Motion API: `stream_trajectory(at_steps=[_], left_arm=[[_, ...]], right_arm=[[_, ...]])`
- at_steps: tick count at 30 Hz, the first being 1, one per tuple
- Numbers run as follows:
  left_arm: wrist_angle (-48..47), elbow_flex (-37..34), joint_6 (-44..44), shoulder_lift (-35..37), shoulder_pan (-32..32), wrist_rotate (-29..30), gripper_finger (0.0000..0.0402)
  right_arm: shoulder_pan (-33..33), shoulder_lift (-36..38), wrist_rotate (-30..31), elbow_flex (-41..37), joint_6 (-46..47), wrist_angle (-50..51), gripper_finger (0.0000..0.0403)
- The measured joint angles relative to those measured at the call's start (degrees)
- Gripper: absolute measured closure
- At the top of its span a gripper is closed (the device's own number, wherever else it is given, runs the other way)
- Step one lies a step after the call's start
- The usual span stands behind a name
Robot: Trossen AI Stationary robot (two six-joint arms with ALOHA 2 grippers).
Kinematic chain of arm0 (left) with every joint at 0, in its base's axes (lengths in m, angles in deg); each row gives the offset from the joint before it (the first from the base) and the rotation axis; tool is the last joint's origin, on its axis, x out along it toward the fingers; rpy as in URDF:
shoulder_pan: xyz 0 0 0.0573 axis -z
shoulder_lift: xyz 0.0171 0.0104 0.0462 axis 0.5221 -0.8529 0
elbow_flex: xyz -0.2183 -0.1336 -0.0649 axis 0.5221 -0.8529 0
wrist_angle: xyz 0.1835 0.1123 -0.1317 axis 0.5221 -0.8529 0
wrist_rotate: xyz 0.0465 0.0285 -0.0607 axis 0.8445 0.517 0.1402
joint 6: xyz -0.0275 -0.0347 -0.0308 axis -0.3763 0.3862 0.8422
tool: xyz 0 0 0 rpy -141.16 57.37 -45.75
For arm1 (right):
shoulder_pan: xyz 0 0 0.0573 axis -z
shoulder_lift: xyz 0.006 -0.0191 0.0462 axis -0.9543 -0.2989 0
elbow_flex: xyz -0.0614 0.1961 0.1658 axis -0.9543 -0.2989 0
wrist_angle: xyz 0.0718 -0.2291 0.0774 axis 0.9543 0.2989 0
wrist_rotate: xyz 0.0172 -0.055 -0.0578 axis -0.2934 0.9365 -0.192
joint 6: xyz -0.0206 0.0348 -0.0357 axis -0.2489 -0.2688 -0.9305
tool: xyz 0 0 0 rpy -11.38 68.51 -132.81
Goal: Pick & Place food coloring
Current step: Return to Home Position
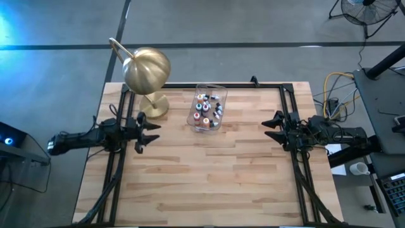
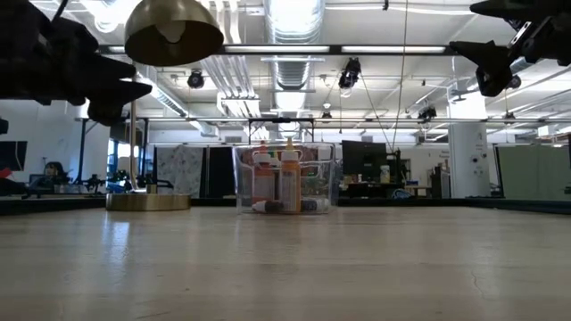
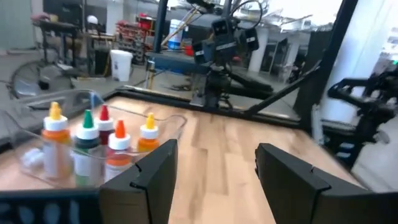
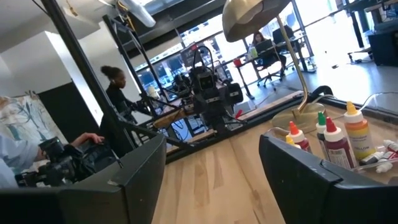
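Several small food coloring bottles (image 1: pixel 207 107) with orange, red, green and yellow caps stand and lie inside a clear plastic tub (image 1: pixel 197 124) at the table's far middle. They also show in the low view (image 2: pixel 284 183), the left wrist view (image 3: pixel 93 143) and the right wrist view (image 4: pixel 336 140). My left gripper (image 1: pixel 150 132) is open and empty, raised above the table left of the tub. My right gripper (image 1: pixel 271 128) is open and empty, raised right of the tub.
A brass-coloured dome lamp (image 1: pixel 147 69) stands on its round base (image 1: pixel 154 106) just left of the tub. A black frame (image 1: pixel 253 84) runs along the table's far and side edges. Bare wood lies between the grippers and toward the near edge. People show in the room beyond (image 4: pixel 115 93).
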State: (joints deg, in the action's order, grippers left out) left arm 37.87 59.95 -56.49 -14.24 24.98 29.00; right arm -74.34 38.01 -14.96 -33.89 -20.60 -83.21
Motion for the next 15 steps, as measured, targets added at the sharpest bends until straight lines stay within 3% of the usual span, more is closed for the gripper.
stream_trajectory(at_steps=[7,15], left_arm=[[-0.15,0.0,4.86,0.02,2.1,0.25,0.0211],[1.38,-0.07,5.23,0.02,8.98,-0.24,0.0211]], right_arm=[[0.02,0.0,0.0,0.0,-0.02,0.0,0.0149],[0.02,0.0,0.0,0.0,-0.01,0.0,0.015]])
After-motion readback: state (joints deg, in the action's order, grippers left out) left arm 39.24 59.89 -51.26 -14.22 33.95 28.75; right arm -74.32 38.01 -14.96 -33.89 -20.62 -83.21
